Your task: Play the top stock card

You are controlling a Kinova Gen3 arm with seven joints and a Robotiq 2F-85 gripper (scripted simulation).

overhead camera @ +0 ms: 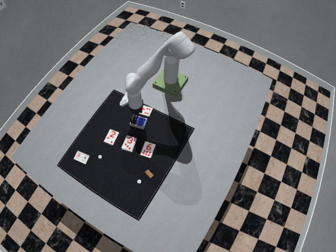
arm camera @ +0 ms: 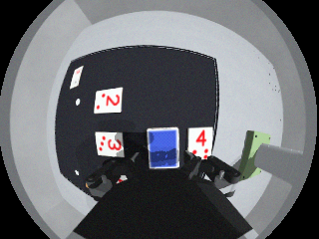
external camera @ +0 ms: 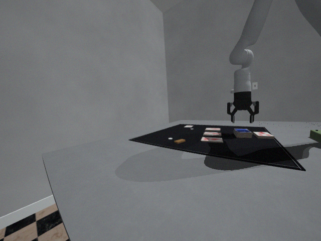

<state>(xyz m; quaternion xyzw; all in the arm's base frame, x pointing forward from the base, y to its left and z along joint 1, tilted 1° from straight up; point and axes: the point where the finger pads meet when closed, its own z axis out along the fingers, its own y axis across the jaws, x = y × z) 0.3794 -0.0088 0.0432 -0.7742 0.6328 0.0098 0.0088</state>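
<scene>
High top view, low side exterior, close downward wrist view; shared black mat (overhead camera: 81,130).
</scene>
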